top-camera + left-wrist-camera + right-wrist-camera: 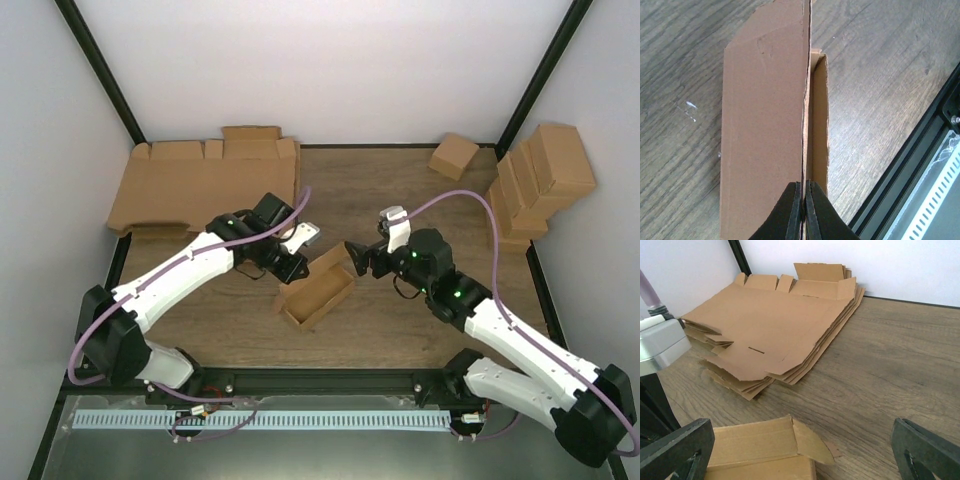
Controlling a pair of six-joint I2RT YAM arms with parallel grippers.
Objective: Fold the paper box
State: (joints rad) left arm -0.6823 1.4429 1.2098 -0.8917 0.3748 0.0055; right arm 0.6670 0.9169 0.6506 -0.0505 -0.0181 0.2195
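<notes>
My bench, walled in white.
A wood-grain table [350, 190] lies before me under even light, white walls [330, 60] behind and at both sides, black frame posts [100, 70] slanting at the corners.

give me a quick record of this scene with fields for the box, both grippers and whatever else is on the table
box: brown cardboard, half folded, open top, at an angle between the grippers
left gripper: shut on one long wall of the box
right gripper: open wide over the box's end flap, not gripping
other: pile of flat cardboard sheets back left; folded boxes back right
</notes>
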